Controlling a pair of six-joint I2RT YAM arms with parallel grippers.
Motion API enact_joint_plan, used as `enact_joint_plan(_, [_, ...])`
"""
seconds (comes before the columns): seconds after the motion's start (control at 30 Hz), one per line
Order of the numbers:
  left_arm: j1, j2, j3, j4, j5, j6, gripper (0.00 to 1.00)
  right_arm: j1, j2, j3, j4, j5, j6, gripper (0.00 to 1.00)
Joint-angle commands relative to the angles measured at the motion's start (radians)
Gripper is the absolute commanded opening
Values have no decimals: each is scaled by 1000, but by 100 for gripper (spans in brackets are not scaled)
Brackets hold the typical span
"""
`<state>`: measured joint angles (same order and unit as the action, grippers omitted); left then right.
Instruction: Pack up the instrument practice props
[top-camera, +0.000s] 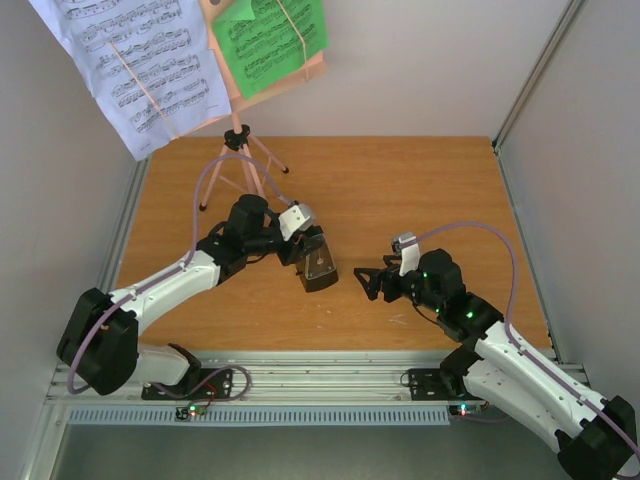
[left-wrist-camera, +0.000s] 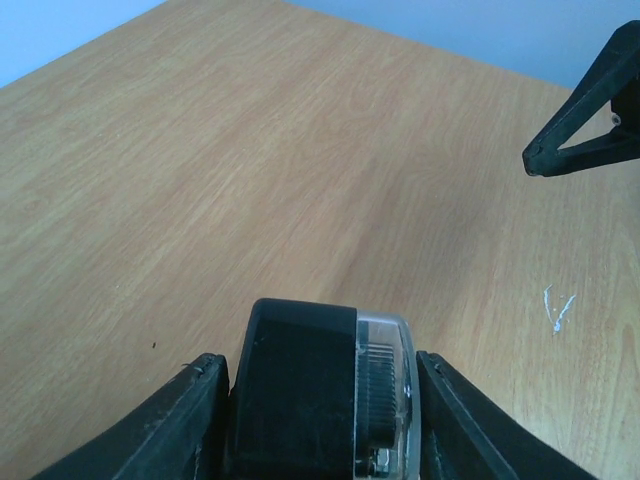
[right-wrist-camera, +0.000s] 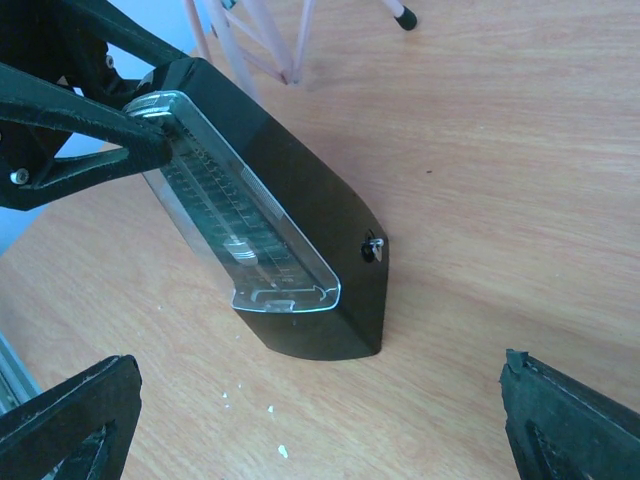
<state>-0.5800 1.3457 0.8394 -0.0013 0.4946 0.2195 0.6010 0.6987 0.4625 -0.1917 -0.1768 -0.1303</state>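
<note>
Robot lab test cell
Plain white panels enclose the wooden table; a slotted aluminium rail lines its near edge.

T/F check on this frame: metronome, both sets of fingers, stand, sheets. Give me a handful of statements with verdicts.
1. The left fingers flank the top of the metronome, against its sides. True.
2. The right fingers hold the green sheet. False: they stand open and empty over the table; the green sheet sits on the music stand.
3. The music stand stands on its tripod at the table's far left. True.
4. The metronome's clear cover is off. False: it is on the metronome's front.
5. The white sheets lie flat on the table. False: they are up on the stand.
</note>
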Motion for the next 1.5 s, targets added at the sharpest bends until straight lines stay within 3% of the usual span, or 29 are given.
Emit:
enact_joint_plan(0.0, [-11, -4, -7, 7, -52, 26, 46, -10, -14, -8, 4, -9, 12, 98])
enact_joint_plan(0.3, [-79, -51, -50, 24, -275, -51, 43, -9, -38, -7, -18, 12, 7, 98])
enact_joint_plan(0.6, [-264, -122, -117, 35, -706, -435, 40, -10, -58, -14, -48, 37, -1, 99])
enact_joint_plan(0.7, [-337, -106, -92, -46, -861, -548, 40, -10, -60, -12, -61, 37, -7, 99])
enact_joint_plan(0.83, [-413, -78, -51, -125, -968, -636, 41, -11, -57, -11, -78, 39, -3, 99])
enact_joint_plan(0.93, [-455, -57, -35, -141, -985, -670, 47, -10, -58, -14, -91, 88, 23, 99])
enact_joint_plan(1.1, [-463, -79, -42, -138, -912, -693, 67, -10, -38, 3, -126, 115, 73, 99])
enact_joint_plan(1.33, [-463, -238, -109, -136, -822, -655, 90, -9, 15, 15, -155, 51, 86, 98])
enact_joint_plan(1.47, [-460, -366, -192, -115, -736, -610, 96, -8, 8, 4, -157, 12, 105, 98])
